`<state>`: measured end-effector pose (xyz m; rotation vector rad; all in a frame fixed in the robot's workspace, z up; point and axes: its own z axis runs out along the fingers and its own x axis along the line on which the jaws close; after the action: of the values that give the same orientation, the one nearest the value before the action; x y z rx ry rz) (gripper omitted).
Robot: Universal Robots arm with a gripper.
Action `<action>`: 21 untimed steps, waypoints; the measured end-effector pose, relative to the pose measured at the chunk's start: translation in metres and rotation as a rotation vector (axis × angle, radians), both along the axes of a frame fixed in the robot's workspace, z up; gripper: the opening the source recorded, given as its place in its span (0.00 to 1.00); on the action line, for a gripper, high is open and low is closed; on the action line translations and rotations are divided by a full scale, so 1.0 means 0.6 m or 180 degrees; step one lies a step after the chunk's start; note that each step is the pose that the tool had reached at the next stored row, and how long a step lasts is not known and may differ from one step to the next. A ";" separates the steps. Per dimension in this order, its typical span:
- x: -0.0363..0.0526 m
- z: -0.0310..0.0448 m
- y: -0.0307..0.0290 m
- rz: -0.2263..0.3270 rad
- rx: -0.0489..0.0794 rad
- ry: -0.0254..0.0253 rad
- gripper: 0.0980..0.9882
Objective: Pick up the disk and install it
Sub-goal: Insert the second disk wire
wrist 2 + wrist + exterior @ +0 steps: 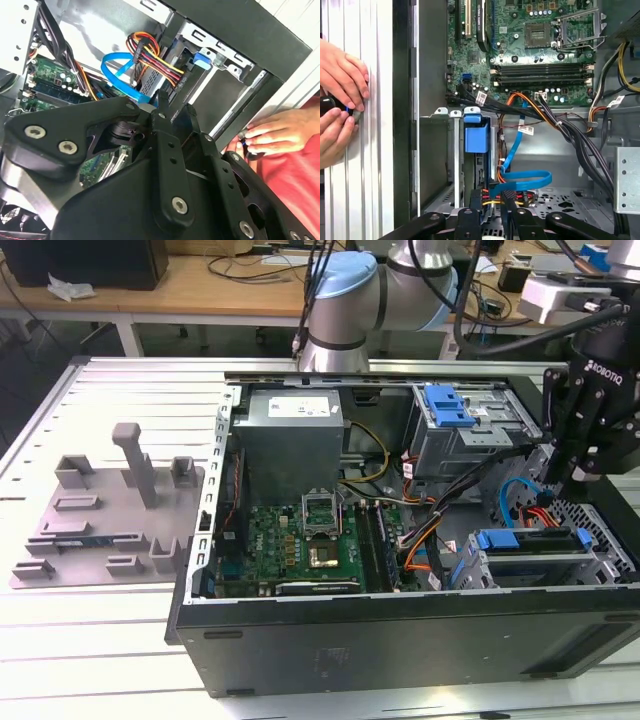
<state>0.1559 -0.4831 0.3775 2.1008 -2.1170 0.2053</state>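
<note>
Disk (476,137): sat slotted in drive cage (454,165), blue carrier facing out. Judged dense, rigid, shock-sensitive, smooth-faced; best taken by carrier's side edges. Gripper (507,196): hung near cage's cabled end, fingers partly open, pinching nothing.

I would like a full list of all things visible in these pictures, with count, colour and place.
computer case: one, black, open, on the table
table: one, white, slatted
circuit board: one, green, inside the case
power supply box: one, grey, inside the case
disk: one, blue-framed, in the drive cage at the exterior view's right
flat cable: one, blue, beside the cage
parts tray: one, grey, on the table at the exterior view's left
hands: two, outside the case wall
gripper: one, black, above the disk
</note>
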 end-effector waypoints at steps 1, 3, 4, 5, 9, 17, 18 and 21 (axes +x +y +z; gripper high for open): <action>0.000 -0.001 0.0006 -0.0009 -0.0010 0.0002 0.23; 0.000 -0.003 0.0035 -0.0040 -0.0031 0.0009 0.23; 0.000 -0.003 0.0052 -0.0040 -0.0031 0.0009 0.23; 0.000 -0.003 0.0056 -0.0040 -0.0031 0.0009 0.23; 0.000 -0.004 0.0061 -0.0088 -0.0031 0.0035 0.23; 0.003 -0.012 0.0065 -0.0144 -0.0037 0.0099 0.23; 0.003 -0.013 0.0064 -0.0148 -0.0038 0.0103 0.23; 0.003 -0.015 0.0053 -0.0159 -0.0038 0.0107 0.23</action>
<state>0.1580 -0.4799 0.3685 2.0277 -2.1410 0.1750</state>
